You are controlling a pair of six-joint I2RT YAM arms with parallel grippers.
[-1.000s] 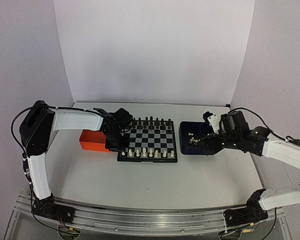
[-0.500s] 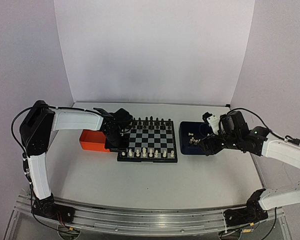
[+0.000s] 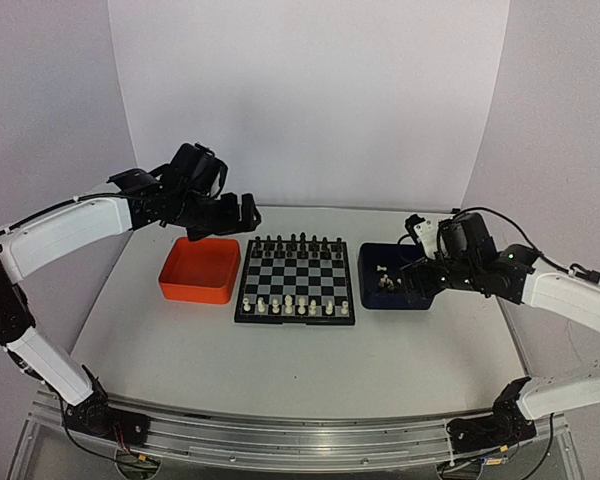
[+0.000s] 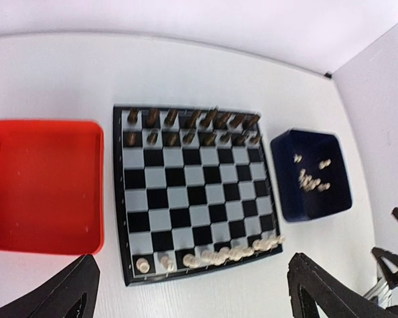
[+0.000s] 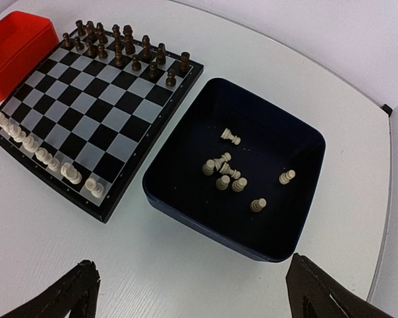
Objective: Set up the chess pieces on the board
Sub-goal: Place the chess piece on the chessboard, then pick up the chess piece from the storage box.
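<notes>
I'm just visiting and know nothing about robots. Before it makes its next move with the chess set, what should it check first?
1. Left gripper open and empty: ok.
2. Right gripper open, empty, hovering at the dark blue tray: ok.
3. Cream pieces waiting in that tray: ok.
4. Each piece far enough apart to pick singly: not ok, the middle ones bunch together.
5. Free squares on the board behind its near cream row: ok.
6. Left arm off the board: ok.

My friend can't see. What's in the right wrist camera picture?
A blue tray holds loose white chess pieces. Left of it sits the board, black pieces along its far edge, white ones along its near edge.
</notes>
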